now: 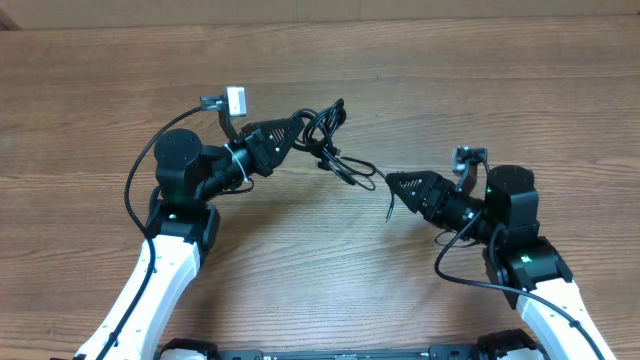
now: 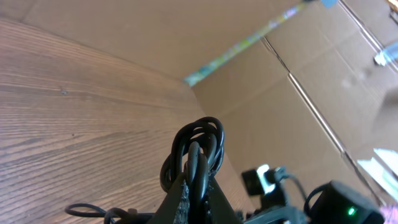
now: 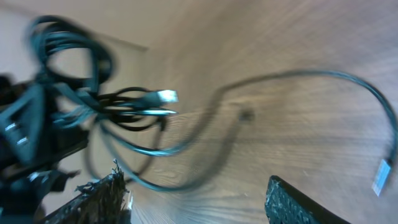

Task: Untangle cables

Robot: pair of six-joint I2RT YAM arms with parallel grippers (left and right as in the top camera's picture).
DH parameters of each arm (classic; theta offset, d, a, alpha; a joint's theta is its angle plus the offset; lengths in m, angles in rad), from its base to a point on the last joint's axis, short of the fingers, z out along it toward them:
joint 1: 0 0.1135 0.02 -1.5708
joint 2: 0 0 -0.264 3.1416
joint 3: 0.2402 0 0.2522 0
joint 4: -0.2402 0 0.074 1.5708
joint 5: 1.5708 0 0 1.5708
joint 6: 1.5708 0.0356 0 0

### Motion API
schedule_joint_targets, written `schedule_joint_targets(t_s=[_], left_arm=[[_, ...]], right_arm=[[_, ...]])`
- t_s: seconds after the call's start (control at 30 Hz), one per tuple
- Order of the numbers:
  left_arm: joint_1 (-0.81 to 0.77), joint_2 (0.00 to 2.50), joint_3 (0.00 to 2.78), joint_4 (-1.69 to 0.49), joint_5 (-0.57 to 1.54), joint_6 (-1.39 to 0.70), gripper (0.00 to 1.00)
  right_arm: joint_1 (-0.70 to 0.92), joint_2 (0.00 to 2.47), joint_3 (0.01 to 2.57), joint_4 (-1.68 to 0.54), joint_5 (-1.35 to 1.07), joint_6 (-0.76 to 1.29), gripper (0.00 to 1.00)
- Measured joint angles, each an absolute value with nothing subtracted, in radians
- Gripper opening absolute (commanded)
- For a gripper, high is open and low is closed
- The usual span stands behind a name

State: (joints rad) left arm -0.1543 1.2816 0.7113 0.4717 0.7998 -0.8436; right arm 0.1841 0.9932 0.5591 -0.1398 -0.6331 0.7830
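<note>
The left gripper (image 1: 300,129) has its fingers (image 2: 180,202) clenched on the cables (image 2: 199,144). A bundle of black loops stands up from between the pads in the left wrist view. Seen from overhead, that clump sits just past the fingertips, raised above the table (image 1: 300,260), near the middle and toward the far side.

The right gripper (image 3: 196,200) is released. Its two fingers (image 3: 102,196) stand wide apart with loose cable and wood showing between them, and nothing is held. It points at the clump from the right, a little apart from it.

From the clump a loose strand (image 3: 298,76) sags low, rises, then arcs across the wood to the right and ends in a small plug (image 3: 380,177) (blurred, so its type is unclear). A second, silver-tipped plug (image 3: 166,96) juts out of the tangle itself. From overhead, a thin cord runs from the clump down toward the right gripper's fingertips; whether it touches them cannot be told.

Beyond the table's far edge stands a cardboard wall (image 2: 280,99)
</note>
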Motion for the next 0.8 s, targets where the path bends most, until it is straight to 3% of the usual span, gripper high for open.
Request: schedule_joint_targets(t_s=[0.27, 0.8], left_arm=[[-0.154, 1.282, 0.711, 0.476, 0.865, -0.787, 0.04], [-0.154, 1.282, 0.711, 0.467, 0.888, -0.778, 0.04]], right_arm=[[0.184, 0.993, 0.559, -0.044, -0.694, 0.701, 0.76], [0.184, 0.993, 0.559, -0.057, -0.702, 0.683, 0.82]])
